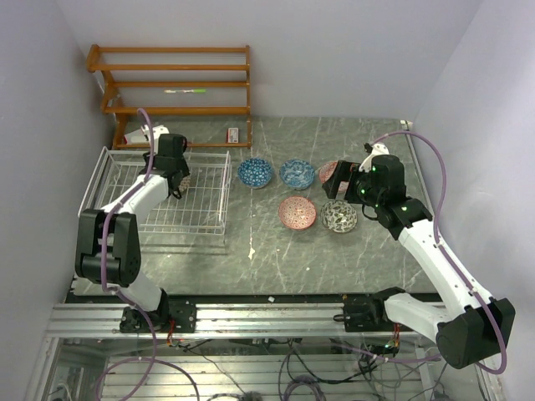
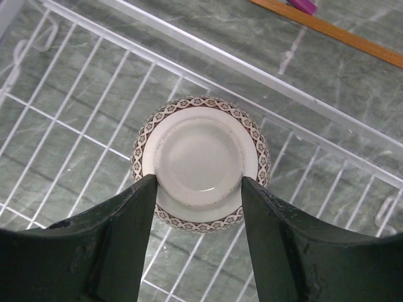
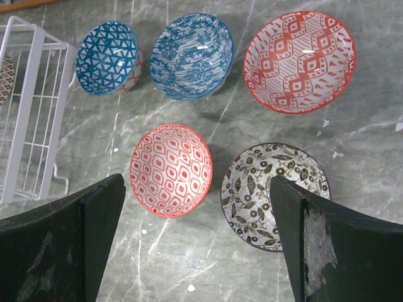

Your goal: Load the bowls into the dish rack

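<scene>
Because each small round glazed ceramic bowl is stiff, fairly light, slippery and liable to chip, it is judged best taken by a thin hard edge: the rim when upright, the foot ring when overturned. One brown-and-white patterned bowl (image 2: 200, 160) lies upside down on the floor of the white wire-grid dish rack (image 1: 227, 192), toward the rack's twelve o'clock side. The left gripper (image 2: 198, 181) straddles its pale foot ring, fingers at nine and three o'clock, apparently touching; whether they pinch it cannot be told. Five bowls stand upright on the grey-green marbled table (image 1: 276, 259), at three o'clock of the rack: a blue triangle-patterned bowl (image 3: 108, 56), a blue floral bowl (image 3: 192, 56), a large red-and-white bowl (image 3: 299, 61), a pink-red bowl (image 3: 170, 170) and a black-and-white leaf-patterned bowl (image 3: 272, 195). The right gripper (image 3: 196, 189) hangs above the last two, jaws spread wide and empty. These neighbours sit close together, so a descending finger risks knocking one. The rack's raised side and the left arm obstruct entry. An orange-brown wooden shelf unit (image 1: 175, 79) stands beyond, at twelve o'clock.
</scene>
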Tool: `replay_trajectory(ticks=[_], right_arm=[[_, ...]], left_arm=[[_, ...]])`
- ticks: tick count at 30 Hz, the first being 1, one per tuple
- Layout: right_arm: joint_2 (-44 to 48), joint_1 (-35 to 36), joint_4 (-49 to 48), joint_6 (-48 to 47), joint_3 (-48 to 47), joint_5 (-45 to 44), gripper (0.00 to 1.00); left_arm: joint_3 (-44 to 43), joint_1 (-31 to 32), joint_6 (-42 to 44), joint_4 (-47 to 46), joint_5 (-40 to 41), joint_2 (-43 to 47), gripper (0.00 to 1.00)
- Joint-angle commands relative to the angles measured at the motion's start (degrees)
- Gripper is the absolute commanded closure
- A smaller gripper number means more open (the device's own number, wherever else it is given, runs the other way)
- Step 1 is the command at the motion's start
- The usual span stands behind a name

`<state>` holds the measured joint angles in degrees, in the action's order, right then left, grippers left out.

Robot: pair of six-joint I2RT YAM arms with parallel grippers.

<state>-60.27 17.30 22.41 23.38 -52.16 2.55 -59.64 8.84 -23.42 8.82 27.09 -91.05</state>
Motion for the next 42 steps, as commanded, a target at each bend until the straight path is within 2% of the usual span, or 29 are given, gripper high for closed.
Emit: replay_trajectory(ticks=[1,6,16,20,22,24,28,32,36,42], right_arm=[[0.33,-0.34,-1.11,0.35,0.3,-0.6,0.01],[0.59,-0.29,-0.66,0.31,0.22,-0.88,0.01],[0.63,-0.31,1.08,-0.35,-1.26,-1.13,0.01],[0.89,-0.31,1.86,-0.47,-1.84,-1.35,0.01],[1.19,-0.34,1.76,-0.27,-1.74,-1.38,0.01],[1.28,-0.33,1.56,0.09,-1.36,-1.63,0.01],[1.11,-0.31,1.05,1.17,-0.18,-1.71,0.0],[0.75,-0.33,1.48,0.98,-0.05,-1.74,0.0],[1.13,-0.33,1.29,0.73,0.12,-2.03,0.0],[0.94,-0.34,0.77,0.78,0.97,-1.95,0.0]], left_arm=[[-1.91,-2.67,-1.21,-0.1,3.48,2.64,0.35],[-2.47,-5.56,-2.04,0.27,4.27,3.76,0.4],[-1.4,-12.27,-3.6,-1.18,5.52,3.18,0.4],[-0.65,-13.94,-4.64,-1.63,3.56,3.2,0.4],[0.73,-13.93,-5.03,-2.52,2.17,4.7,0.35],[1.89,-13.86,-5.08,-3.76,0.2,6.74,0.22],[2.8,-13.34,-3.92,-6.92,-8.22,8.17,0.07],[-0.29,-12.28,-3.12,-4.19,-9.31,4.73,0.06],[-0.92,-12.18,-2.47,-5.28,-11.76,2.43,0.06],[-2.55,-12.1,-2.44,-3.67,-10.94,-0.38,0.05]])
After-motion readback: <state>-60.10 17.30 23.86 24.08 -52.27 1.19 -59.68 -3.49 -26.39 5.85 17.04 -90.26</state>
